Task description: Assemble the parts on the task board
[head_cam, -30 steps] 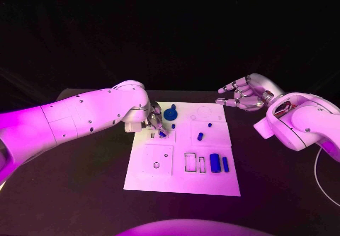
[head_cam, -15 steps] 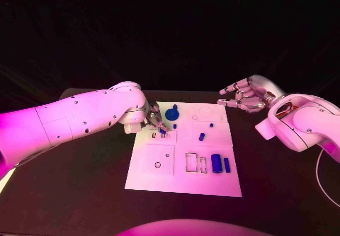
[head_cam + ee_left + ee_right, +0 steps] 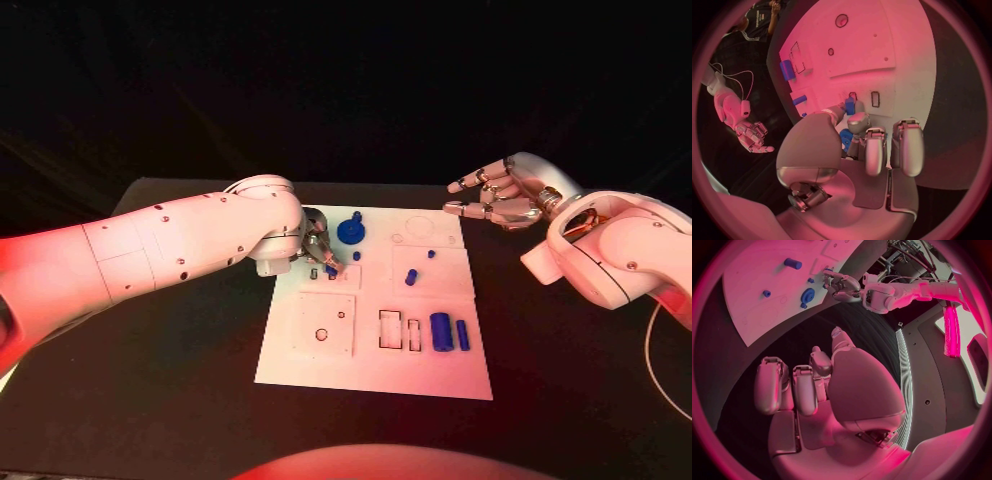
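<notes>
Pinching a small blue peg (image 3: 849, 106) between its fingertips, the left hand (image 3: 315, 247) is pressing low over the white board (image 3: 368, 375), near its far left part. The peg's tip is sitting right by two little slots (image 3: 864, 98) there. Just beside the hand, a big round blue knob (image 3: 349, 232) is standing on the board. Two short blue pegs (image 3: 411, 277) are standing near the middle. A fat blue block (image 3: 438, 331) and a thin blue bar (image 3: 462, 334) are lying side by side nearer the front right. The right hand (image 3: 498, 198) is hanging above the black table (image 3: 159, 380), off the board's far right corner, holding nothing, with its fingers loosely bent and apart.
</notes>
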`<action>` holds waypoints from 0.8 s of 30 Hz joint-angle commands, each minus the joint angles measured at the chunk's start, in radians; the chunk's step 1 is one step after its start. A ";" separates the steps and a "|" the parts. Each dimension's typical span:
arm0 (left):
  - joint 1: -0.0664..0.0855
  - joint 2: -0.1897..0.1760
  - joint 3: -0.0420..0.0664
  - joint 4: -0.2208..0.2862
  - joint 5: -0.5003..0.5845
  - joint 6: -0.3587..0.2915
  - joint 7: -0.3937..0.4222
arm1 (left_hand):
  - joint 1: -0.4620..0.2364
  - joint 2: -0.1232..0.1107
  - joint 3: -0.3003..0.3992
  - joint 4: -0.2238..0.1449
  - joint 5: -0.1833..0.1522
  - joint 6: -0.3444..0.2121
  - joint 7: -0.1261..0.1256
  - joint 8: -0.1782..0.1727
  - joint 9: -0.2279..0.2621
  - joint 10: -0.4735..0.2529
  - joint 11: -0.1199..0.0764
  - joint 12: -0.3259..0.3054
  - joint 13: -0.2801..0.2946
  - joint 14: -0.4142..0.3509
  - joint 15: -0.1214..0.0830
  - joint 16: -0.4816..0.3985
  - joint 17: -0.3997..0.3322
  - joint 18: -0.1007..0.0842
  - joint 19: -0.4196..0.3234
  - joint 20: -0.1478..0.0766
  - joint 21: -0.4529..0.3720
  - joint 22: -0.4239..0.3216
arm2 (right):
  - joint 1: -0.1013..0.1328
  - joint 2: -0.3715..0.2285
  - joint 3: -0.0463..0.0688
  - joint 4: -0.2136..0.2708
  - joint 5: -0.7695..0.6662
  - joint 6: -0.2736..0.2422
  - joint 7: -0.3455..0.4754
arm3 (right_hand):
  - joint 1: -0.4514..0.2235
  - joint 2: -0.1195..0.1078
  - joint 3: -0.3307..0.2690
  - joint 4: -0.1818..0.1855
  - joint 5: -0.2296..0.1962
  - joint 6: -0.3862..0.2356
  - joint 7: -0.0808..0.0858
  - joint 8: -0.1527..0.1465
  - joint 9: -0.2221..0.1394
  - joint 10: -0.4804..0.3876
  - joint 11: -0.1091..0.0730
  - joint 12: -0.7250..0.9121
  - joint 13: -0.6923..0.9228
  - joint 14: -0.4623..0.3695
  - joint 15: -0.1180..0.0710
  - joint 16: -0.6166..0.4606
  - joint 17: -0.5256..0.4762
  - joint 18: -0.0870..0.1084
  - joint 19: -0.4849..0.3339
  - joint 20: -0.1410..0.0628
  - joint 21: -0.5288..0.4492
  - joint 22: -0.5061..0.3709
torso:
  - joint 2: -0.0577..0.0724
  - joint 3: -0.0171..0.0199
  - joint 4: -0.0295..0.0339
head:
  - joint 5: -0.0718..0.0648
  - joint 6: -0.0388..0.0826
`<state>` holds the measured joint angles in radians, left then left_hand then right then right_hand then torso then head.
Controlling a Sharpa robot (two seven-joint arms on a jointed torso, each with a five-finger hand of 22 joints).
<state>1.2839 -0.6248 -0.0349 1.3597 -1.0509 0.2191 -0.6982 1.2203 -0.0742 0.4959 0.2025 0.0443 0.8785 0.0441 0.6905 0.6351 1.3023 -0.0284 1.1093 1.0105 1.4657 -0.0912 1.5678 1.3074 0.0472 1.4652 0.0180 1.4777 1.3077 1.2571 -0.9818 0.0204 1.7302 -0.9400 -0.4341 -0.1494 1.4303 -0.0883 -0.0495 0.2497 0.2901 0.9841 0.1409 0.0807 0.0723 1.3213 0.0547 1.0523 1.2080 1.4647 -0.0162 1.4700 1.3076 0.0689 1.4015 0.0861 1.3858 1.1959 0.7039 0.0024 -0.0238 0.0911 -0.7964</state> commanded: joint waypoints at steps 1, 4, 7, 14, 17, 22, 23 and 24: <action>-0.003 0.003 0.000 -0.001 -0.049 0.034 -0.075 | 0.000 0.011 0.146 -0.142 0.006 -0.005 -0.005 0.005 -0.001 -0.006 -0.004 -0.006 -0.001 0.105 0.001 0.003 0.263 -0.010 0.033 0.002 -0.003 0.096 | -0.001 0.001 0.000 0.001 -0.001 0.017 0.011 | -0.009 0.002 -0.006 0.000 -0.004 0.009 0.001 -0.004 -0.001 -0.006 0.000 -0.005 -0.002 0.069 -0.005 -0.005 0.109 0.007 -0.008 -0.002 -0.005 -0.001 | 0.001 -0.0002 0.0003 | 0.000 -0.002; -0.005 0.003 0.000 -0.001 -0.054 0.040 -0.076 | -0.002 0.010 0.149 -0.144 0.006 -0.007 -0.005 0.007 0.001 -0.008 -0.004 -0.008 -0.004 0.105 0.001 0.003 0.263 -0.011 0.034 0.002 -0.003 0.096 | -0.002 0.002 0.000 0.001 -0.001 0.018 0.012 | -0.009 0.002 -0.006 0.000 -0.004 0.009 0.001 -0.004 -0.001 -0.006 0.000 -0.005 -0.002 0.069 -0.005 -0.005 0.109 0.007 -0.008 -0.002 -0.005 -0.001 | 0.000 -0.0001 0.0003 | 0.001 -0.003; -0.007 0.000 0.000 0.001 -0.056 0.048 -0.076 | -0.003 0.009 0.153 -0.146 0.006 -0.009 -0.005 0.009 0.003 -0.007 -0.004 -0.007 -0.003 0.105 0.001 0.003 0.263 -0.011 0.034 0.002 -0.003 0.097 | -0.002 0.003 0.000 0.001 0.002 0.019 0.013 | -0.010 0.002 -0.007 0.000 -0.004 0.009 0.001 -0.004 -0.001 -0.006 0.000 -0.004 -0.001 0.068 -0.005 -0.006 0.109 0.008 -0.008 -0.002 -0.005 -0.002 | -0.001 0.0003 -0.0009 | 0.006 -0.003; -0.010 -0.006 0.000 0.007 -0.065 0.101 -0.078 | -0.005 0.004 0.164 -0.156 0.006 -0.012 -0.005 0.015 0.008 -0.005 -0.005 -0.003 -0.001 0.105 0.000 0.003 0.263 -0.011 0.035 0.002 -0.002 0.099 | -0.002 0.004 0.000 -0.005 0.014 0.026 0.012 | -0.011 0.003 -0.008 0.001 -0.004 0.010 0.001 -0.004 -0.001 -0.006 0.000 -0.003 -0.001 0.068 -0.005 -0.006 0.109 0.008 -0.008 -0.002 -0.005 -0.002 | 0.000 0.0006 -0.0006 | 0.005 -0.005; -0.011 -0.008 0.000 0.009 -0.076 0.122 -0.078 | -0.006 0.003 0.165 -0.157 0.006 -0.013 -0.005 0.016 0.009 -0.004 -0.005 -0.003 0.000 0.105 0.000 0.003 0.263 -0.011 0.035 0.002 -0.002 0.099 | -0.002 0.003 0.000 -0.009 0.017 0.026 0.012 | -0.012 0.003 -0.008 0.001 -0.003 0.010 0.001 -0.003 -0.001 -0.005 -0.001 -0.002 0.000 0.068 -0.005 -0.006 0.109 0.008 -0.008 -0.002 -0.005 -0.002 | 0.000 0.0003 0.0003 | 0.004 -0.004; -0.012 -0.008 -0.001 0.009 -0.082 0.132 -0.079 | -0.011 0.002 0.169 -0.158 0.006 -0.011 -0.005 0.019 0.010 -0.002 -0.005 0.000 0.002 0.105 0.000 0.003 0.263 -0.012 0.036 0.002 0.000 0.102 | -0.002 0.003 0.000 -0.016 0.019 0.029 0.013 | -0.007 0.007 -0.008 -0.002 0.012 0.011 0.000 -0.004 -0.001 -0.006 -0.001 -0.002 -0.001 0.068 -0.005 -0.007 0.108 0.008 -0.008 -0.003 -0.007 -0.003 | -0.001 0.0004 -0.0003 | 0.005 -0.004; -0.012 -0.008 -0.001 0.009 -0.083 0.132 -0.079 | -0.014 0.002 0.170 -0.158 0.006 -0.010 -0.006 0.020 0.011 -0.001 -0.005 0.001 0.002 0.105 0.000 0.003 0.263 -0.012 0.036 0.002 0.000 0.102 | -0.002 0.003 0.000 -0.018 0.020 0.029 0.013 | -0.006 0.008 -0.009 -0.002 0.017 0.011 0.000 -0.004 -0.001 -0.006 -0.001 -0.002 -0.002 0.068 -0.006 -0.007 0.108 0.008 -0.008 -0.003 -0.007 -0.003 | 0.000 0.0003 -0.0004 | 0.006 -0.004; -0.013 -0.008 -0.001 0.009 -0.083 0.132 -0.079 | -0.015 0.002 0.170 -0.158 0.006 -0.010 -0.006 0.021 0.011 -0.001 -0.005 0.001 0.002 0.105 0.000 0.003 0.263 -0.012 0.036 0.002 0.000 0.102 | -0.002 0.003 0.000 -0.021 0.022 0.029 0.013 | -0.005 0.008 -0.009 -0.003 0.018 0.011 0.000 -0.004 -0.001 -0.006 -0.002 -0.002 -0.002 0.068 -0.006 -0.007 0.108 0.008 -0.008 -0.003 -0.007 -0.003 | 0.000 0.0002 -0.0002 | 0.006 -0.004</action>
<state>1.2788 -0.6307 -0.0298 1.3708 -1.1108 0.2942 -0.6880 1.2088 -0.0752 0.5003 0.2035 0.0466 0.8711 0.0441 0.7081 0.6441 1.2985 -0.0321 1.1053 1.0121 1.4657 -0.0911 1.5678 1.3075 0.0474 1.4651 0.0181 1.4780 1.3075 1.2556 -0.9791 0.0201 1.7117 -0.9231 -0.4208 -0.1461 1.4264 -0.0843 -0.0564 0.2485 0.3055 0.9910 0.1414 0.0807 0.0724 1.3214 0.0548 1.0524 1.2076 1.4648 -0.0162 1.4660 1.3073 0.0689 1.3979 0.0825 1.3858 1.1934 0.7033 0.0028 -0.0241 0.0964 -0.8008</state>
